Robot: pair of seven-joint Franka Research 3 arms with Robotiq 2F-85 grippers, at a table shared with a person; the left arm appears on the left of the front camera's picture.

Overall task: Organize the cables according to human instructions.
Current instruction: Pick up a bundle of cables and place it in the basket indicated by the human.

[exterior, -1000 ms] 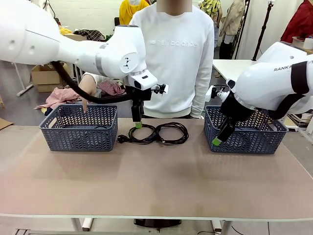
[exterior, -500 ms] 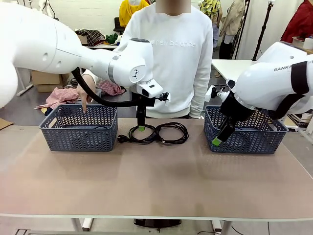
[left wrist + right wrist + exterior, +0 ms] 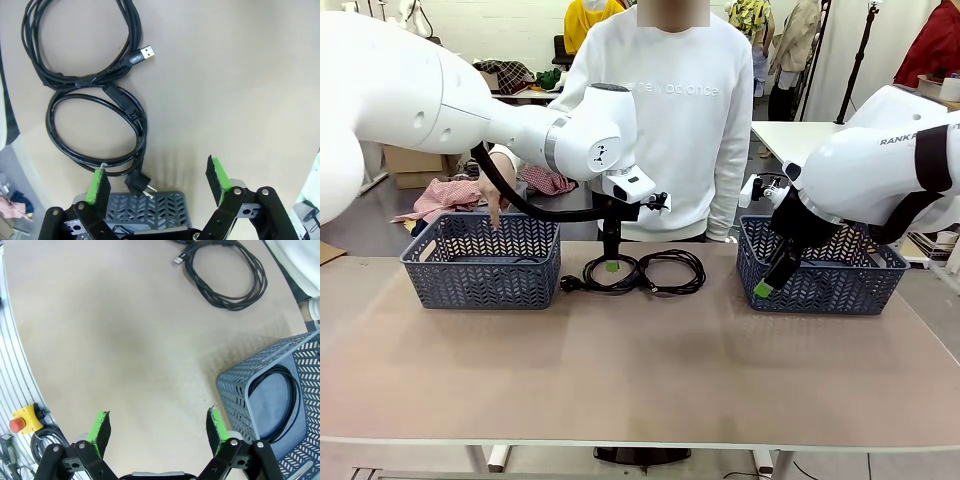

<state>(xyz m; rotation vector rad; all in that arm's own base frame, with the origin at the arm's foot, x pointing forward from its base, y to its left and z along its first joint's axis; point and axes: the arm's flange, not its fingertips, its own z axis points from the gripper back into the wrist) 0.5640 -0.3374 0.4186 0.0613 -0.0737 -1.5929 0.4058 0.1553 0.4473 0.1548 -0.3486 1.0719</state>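
Change: the left gripper (image 3: 611, 264) has sunk lower and a little to the right over the last second, down towards the power cord coil (image 3: 610, 276). The right gripper (image 3: 766, 286) and the person's hand (image 3: 492, 196) have kept their places.
Left jaws: wide apart, gripping nothing. In the left wrist view one green pad (image 3: 98, 184) overlaps the coil's arc at 7 o'clock. The round power plug (image 3: 140, 184) lies between the two pads. Neither pad touches the cord.
Right jaws: wide apart and empty, hanging in front of the near-left corner of the right basket (image 3: 825, 288), outside its wall.
Power cord coil: flat on the table (image 3: 640, 370) at its 12 o'clock, near the far edge, in front of the person.
USB cable coil (image 3: 673, 272): at the power cord coil's 3 o'clock, the two rings touching. Its silver USB plug (image 3: 146, 51) sticks out from the ring.
Third cable (image 3: 297, 401): coiled on the floor of the right basket.
Left basket (image 3: 480, 268): grey plastic lattice, at the table's 10 o'clock.
Right basket: same kind, at the table's 2 o'clock.
Person's hand: index finger pointing down into the left basket, above its far rim.
Emergency-stop button (image 3: 21, 421): red on yellow, at 8 o'clock in the right wrist view, beyond the table edge.
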